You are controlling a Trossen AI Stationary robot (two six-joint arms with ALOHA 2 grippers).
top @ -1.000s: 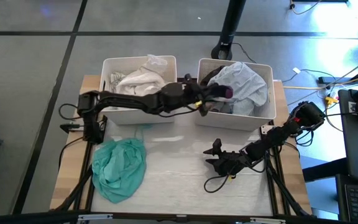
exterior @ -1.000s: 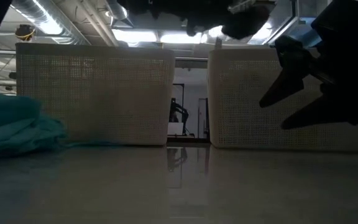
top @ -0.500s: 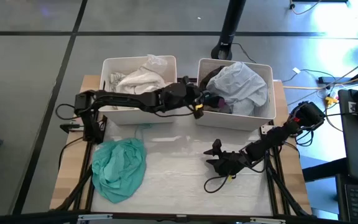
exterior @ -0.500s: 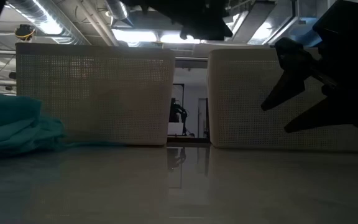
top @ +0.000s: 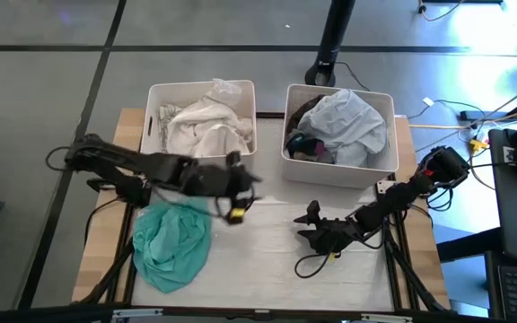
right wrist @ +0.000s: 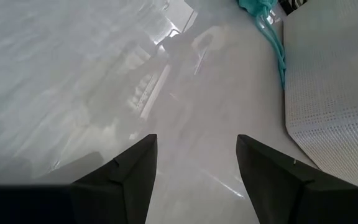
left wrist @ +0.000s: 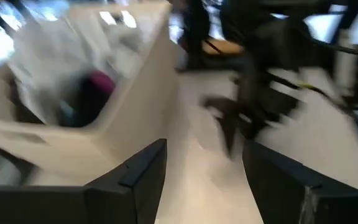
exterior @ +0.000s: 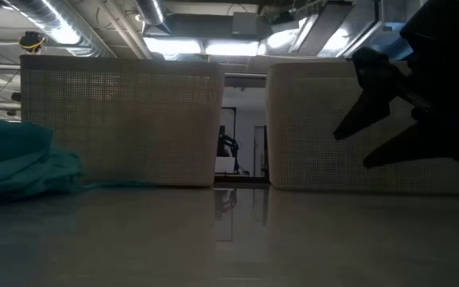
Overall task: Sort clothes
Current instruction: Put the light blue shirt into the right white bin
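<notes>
Left pincer [top: 238,190], fingers apart and empty, hovers beside the teal garment [top: 170,240], the last piece outside the filled bins [top: 339,172].

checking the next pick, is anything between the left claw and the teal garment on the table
Nothing visible. In the high view the left claw is open and empty, just past the upper right edge of the teal garment, with only bare table around it. The bins sit farther back, and the right claw waits off to the right.
</notes>
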